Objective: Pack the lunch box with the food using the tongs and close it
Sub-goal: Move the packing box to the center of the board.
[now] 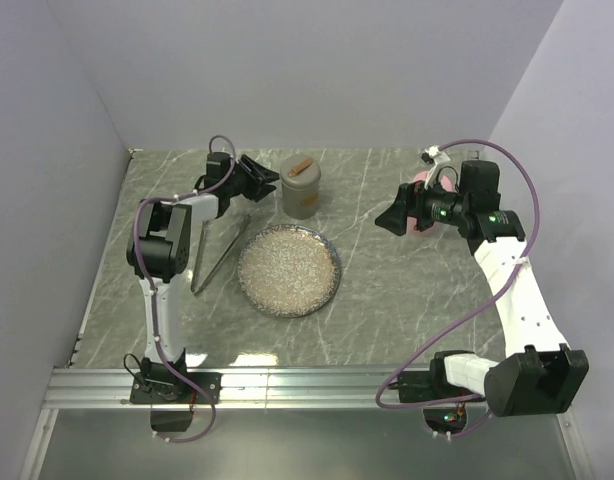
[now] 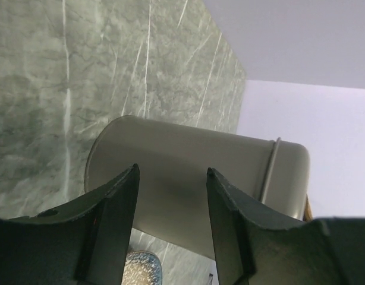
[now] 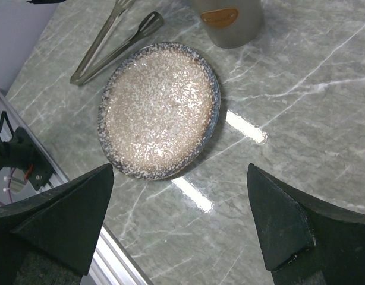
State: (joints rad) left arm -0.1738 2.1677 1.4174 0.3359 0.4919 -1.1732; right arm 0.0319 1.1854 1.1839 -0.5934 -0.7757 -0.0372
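Tongs [image 1: 219,252]: flat on the table, just left of plate [image 1: 287,270], ungripped.
Lunch box [image 1: 300,190]: upright, just beyond plate's far edge.
Left gripper [image 1: 265,176]: jaws half apart, empty, beyond plate, facing lunch box.
Right gripper [image 3: 179,171]: jaws spread wide, empty, right of plate.

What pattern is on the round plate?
The plate is speckled beige-silver with a darker rim; clearest in the right wrist view.

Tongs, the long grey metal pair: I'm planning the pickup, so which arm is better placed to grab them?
Left. The long grey metal tongs lie beside the left arm, on its side of the speckled round plate, with the left gripper close by. The open right gripper hangs beyond the plate's far side.
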